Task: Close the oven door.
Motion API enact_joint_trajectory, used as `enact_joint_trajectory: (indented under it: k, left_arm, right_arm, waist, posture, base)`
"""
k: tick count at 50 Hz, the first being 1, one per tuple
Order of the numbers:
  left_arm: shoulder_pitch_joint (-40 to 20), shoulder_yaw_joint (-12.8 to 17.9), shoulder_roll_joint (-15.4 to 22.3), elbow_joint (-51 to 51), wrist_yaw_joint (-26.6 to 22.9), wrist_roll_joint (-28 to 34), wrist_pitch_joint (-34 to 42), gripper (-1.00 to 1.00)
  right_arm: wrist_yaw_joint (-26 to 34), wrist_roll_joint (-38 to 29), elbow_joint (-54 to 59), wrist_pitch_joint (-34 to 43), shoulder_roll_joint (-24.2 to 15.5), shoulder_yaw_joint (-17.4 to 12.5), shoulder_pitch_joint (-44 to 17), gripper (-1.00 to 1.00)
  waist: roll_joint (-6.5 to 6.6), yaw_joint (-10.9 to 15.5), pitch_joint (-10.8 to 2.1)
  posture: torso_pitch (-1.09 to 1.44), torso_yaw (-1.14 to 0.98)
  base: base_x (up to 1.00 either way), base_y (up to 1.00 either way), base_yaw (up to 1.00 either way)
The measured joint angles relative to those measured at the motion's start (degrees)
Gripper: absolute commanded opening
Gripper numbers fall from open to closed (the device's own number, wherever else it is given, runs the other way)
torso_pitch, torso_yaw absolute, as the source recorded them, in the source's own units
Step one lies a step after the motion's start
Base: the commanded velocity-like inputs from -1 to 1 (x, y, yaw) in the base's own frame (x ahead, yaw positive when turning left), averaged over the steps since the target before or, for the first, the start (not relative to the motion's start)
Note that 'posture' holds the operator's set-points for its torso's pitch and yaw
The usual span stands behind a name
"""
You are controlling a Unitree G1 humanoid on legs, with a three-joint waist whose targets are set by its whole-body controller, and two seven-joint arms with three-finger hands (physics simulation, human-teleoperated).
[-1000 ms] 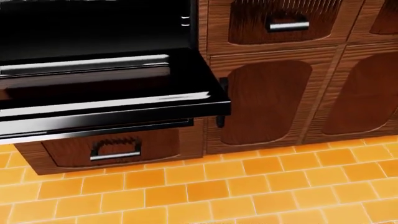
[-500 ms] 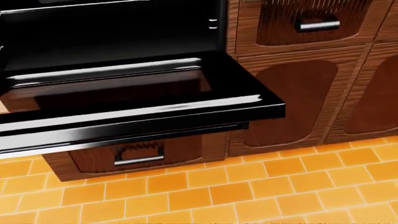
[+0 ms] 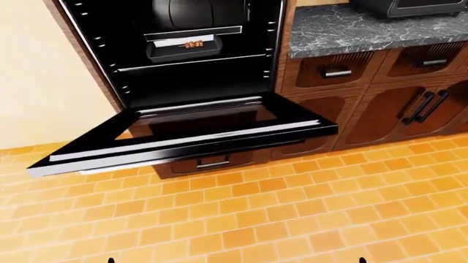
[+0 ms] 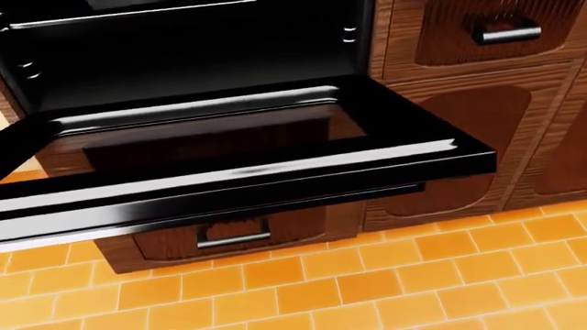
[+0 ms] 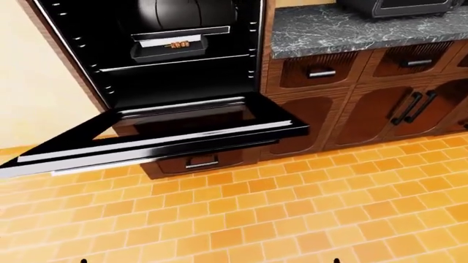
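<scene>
The black oven (image 3: pixel 197 60) is built into a wooden column at the top left of the left-eye view. Its glossy black door (image 3: pixel 190 131) hangs open, folded down flat and level, with a glass window in it. A silver handle bar (image 3: pixel 182 147) runs along its near edge. The door fills the middle of the head view (image 4: pixel 229 161). Inside the oven a dark tray with food (image 3: pixel 182 48) sits on a rack. Only the dark tips of both hands show, at the bottom edge of the left- and right-eye views.
A wooden drawer (image 3: pixel 212 163) sits under the door. Right of the oven are dark wood cabinets (image 3: pixel 410 107) under a grey marble counter (image 3: pixel 351 27) with an appliance (image 3: pixel 410 5) on it. A cream wall (image 3: pixel 37 82) stands at left. Orange floor tiles (image 3: pixel 256 219) fill the bottom.
The whole head view has shifted: the door and cabinets slide to the right in the picture, so the camera has moved. More of the open door shows now. The door itself stays flat.
</scene>
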Motion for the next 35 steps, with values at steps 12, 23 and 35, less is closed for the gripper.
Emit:
enact_joint_trajectory:
  k: [12,23,35]
  left_arm:
    - [0.3,-0.4,-0.4,0.4,-0.3,-0.1,-0.3,1.0]
    - [0.0,-0.5,-0.9,0.2,-0.5,0.2,-0.4,1.0]
    - [0.0,-0.5,-0.3,-0.1,0.1,-0.1,-0.7,1.0]
  right_arm:
    - [-0.3,-0.1,-0.3,-0.1,-1.0,-0.9,0.3,1.0]
    - [-0.7,0.4,-0.3,-0.5,-1.5,-0.8,1.0,1.0]
    - [-0.1,0.1,-0.2,-0.6,-0.7,-0.4,1.2,1.0]
  waist:
    - [-8.5,-0.8,0.28]
    - [-2.74,-1.4,0.39]
    - [-3.54,-0.6,0.46]
  posture:
    - [0.0,0.0]
    - [0.0,0.0]
    - [0.0,0.0]
  base:
    - [0.0,0.33,0.0]
    - [0.0,0.33,0.0]
    - [0.0,0.33,0.0]
